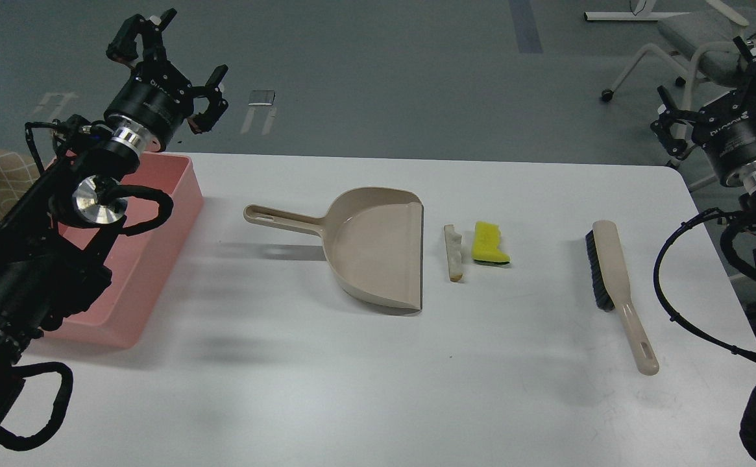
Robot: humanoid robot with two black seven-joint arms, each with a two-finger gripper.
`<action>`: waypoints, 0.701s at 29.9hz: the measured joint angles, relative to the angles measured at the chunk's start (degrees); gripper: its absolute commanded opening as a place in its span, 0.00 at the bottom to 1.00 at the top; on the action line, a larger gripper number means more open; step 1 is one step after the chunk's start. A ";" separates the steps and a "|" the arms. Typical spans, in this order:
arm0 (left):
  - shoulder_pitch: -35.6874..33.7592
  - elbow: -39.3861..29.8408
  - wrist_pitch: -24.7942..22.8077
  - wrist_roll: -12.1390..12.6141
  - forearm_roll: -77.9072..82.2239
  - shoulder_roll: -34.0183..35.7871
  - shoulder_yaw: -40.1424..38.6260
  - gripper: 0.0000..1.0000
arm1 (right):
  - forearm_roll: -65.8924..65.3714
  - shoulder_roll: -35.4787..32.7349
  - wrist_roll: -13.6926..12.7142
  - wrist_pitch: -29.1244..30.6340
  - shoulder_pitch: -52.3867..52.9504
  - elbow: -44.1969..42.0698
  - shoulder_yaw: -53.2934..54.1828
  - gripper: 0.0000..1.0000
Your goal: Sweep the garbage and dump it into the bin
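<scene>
Head view: left gripper point(169, 61) is raised at the 10 o'clock corner, above the far end of the pink bin point(157, 259), fingers spread apart and holding nothing. Right gripper point(708, 87) is raised at 2 o'clock, beyond the far right corner of the white table point(378, 389), fingers likewise spread and empty.

Containers: the bin sits at 9 o'clock on the table's left edge, long axis running from near-left to far-right. The left arm covers much of its interior; the part of the floor that shows holds nothing. The beige dustpan point(371, 250) lies near centre, its pan bare, mouth facing 3 o'clock and handle pointing to 9 o'clock toward the bin, well apart from it.

Garbage: the bread slice point(453, 253) lies just beside the dustpan's mouth at its 3 o'clock side, seen as a narrow strip with its long axis running 12 to 6 o'clock, parallel to the pan's lip and not touching it. The sponge chunk point(490, 243) lies just beside the bread at 3 o'clock, yellow face up, dark backing at its near end, long axis also roughly 12 to 6.

The brush point(614, 285) lies further toward 3 o'clock, well apart from the sponge, bristles facing 9 o'clock, handle pointing to about 5 o'clock.
</scene>
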 measured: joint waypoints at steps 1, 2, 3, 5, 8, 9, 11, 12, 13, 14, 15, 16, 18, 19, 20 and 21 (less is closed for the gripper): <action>-0.08 0.00 -0.07 0.01 -0.02 0.04 0.00 0.98 | 0.02 -0.10 -0.03 0.00 -0.02 0.00 0.01 1.00; -0.15 0.02 -0.12 0.01 -0.03 0.06 0.00 0.98 | 0.03 -0.18 -0.04 0.00 -0.07 0.01 0.01 1.00; -0.19 0.11 -0.14 0.01 -0.04 0.06 0.00 0.98 | 0.04 -0.26 -0.05 0.00 -0.11 0.05 0.01 1.00; -0.19 0.27 -0.15 0.11 -0.07 0.06 0.00 0.98 | 0.08 -0.40 -0.06 0.00 -0.14 0.07 0.04 1.00; -0.19 0.40 -0.17 0.06 -0.29 -0.08 0.00 0.98 | 0.14 -0.43 -0.06 0.00 -0.16 0.08 0.10 1.00; -0.18 0.44 -0.16 0.01 -0.47 -0.23 -0.05 0.98 | 0.15 -0.43 -0.07 0.00 -0.16 0.08 0.12 1.00; 0.09 0.50 -0.26 -0.08 -0.81 -0.38 -0.35 0.98 | 0.15 -0.43 -0.07 0.00 -0.16 0.12 0.19 1.00; 0.23 0.53 -0.36 -0.12 -0.93 -0.39 -0.48 0.98 | 0.15 -0.43 -0.07 0.00 -0.16 0.19 0.23 1.00; 0.30 0.53 -0.45 -0.16 -0.98 -0.39 -0.56 0.98 | 0.15 -0.43 -0.07 0.00 -0.16 0.23 0.24 1.00; 0.34 0.53 -0.49 -0.17 -1.00 -0.41 -0.56 0.98 | 0.16 -0.43 -0.07 0.00 -0.16 0.26 0.28 1.00; 0.37 0.53 -0.51 -0.17 -1.00 -0.45 -0.53 0.98 | 0.18 -0.42 -0.07 0.00 -0.16 0.29 0.32 1.00; 0.36 0.53 -0.35 -0.17 -1.03 -0.50 -0.49 0.98 | 0.20 -0.40 -0.07 0.00 -0.16 0.32 0.36 1.00; 0.25 0.57 0.37 -0.17 -1.06 -0.62 -0.27 0.98 | 0.21 -0.25 -0.07 0.00 -0.16 0.37 0.38 1.00; 0.12 0.57 0.73 -0.10 -1.06 -0.70 -0.19 0.98 | 0.20 -0.16 -0.07 0.00 -0.16 0.40 0.38 1.00; 0.04 0.58 1.06 0.05 -1.06 -0.76 -0.15 0.98 | 0.20 -0.11 -0.07 0.00 -0.16 0.42 0.38 1.00; 0.03 0.59 1.25 0.19 -1.06 -0.80 -0.12 0.98 | 0.20 -0.06 -0.07 0.00 -0.16 0.43 0.36 1.00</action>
